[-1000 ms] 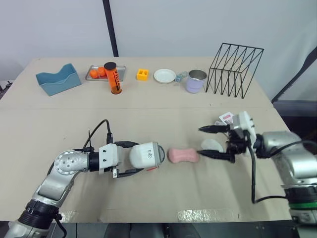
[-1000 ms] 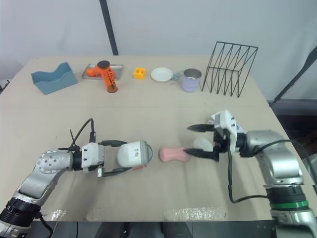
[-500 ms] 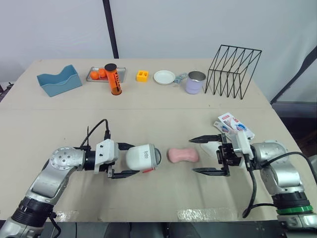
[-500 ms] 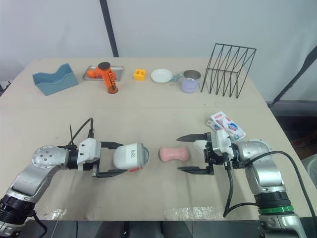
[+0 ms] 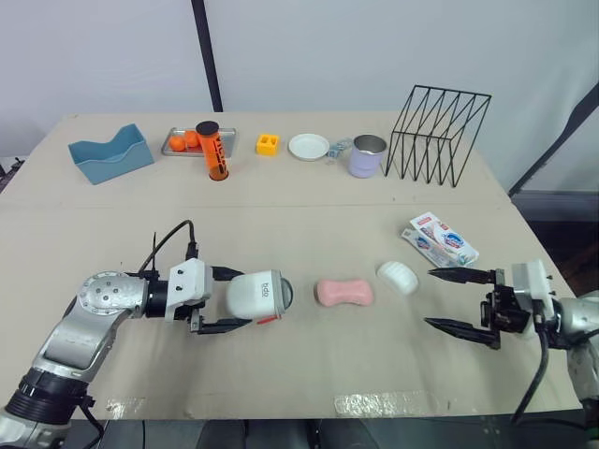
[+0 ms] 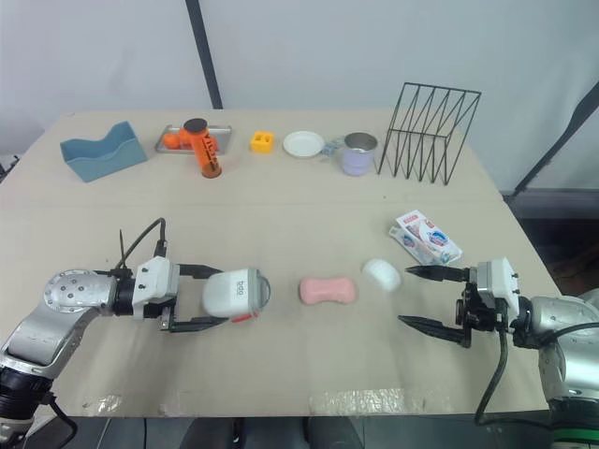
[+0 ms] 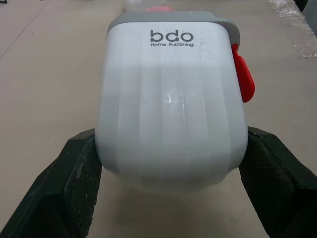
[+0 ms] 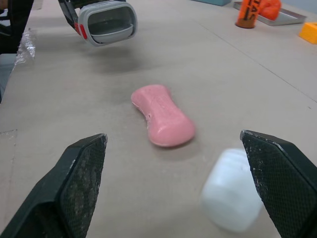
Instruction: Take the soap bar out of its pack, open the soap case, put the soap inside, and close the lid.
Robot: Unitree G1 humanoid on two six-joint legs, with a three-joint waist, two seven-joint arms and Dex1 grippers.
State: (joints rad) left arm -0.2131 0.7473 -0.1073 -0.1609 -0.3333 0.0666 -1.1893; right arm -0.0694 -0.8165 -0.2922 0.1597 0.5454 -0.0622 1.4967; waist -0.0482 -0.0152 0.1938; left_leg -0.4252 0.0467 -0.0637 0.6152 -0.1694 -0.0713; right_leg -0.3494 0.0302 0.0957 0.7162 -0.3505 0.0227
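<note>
My left gripper point(image 5: 241, 298) is shut on the white soap case point(image 5: 256, 296), holding it on its side just above the table. The case's grey-rimmed open mouth faces the pink soap bar point(image 5: 344, 293), and its red latch point(image 7: 244, 75) is on one side. The soap lies bare on the table a short way to the case's right. A small white lid point(image 5: 397, 277) lies just right of the soap. The empty soap pack point(image 5: 442, 239) lies behind it. My right gripper point(image 5: 429, 297) is open and empty, right of the lid and apart from it.
Along the far edge stand a blue holder point(image 5: 110, 154), a metal tray with orange pieces point(image 5: 180, 141), an orange bottle point(image 5: 213, 150), a yellow block point(image 5: 268, 144), a white dish point(image 5: 309, 146), a lilac mug point(image 5: 369, 154) and a black wire rack point(image 5: 440, 135).
My right gripper has drawn back to the right, away from the soap, leaving the white lid lying on the table. My left gripper with the case has shifted slightly left.
</note>
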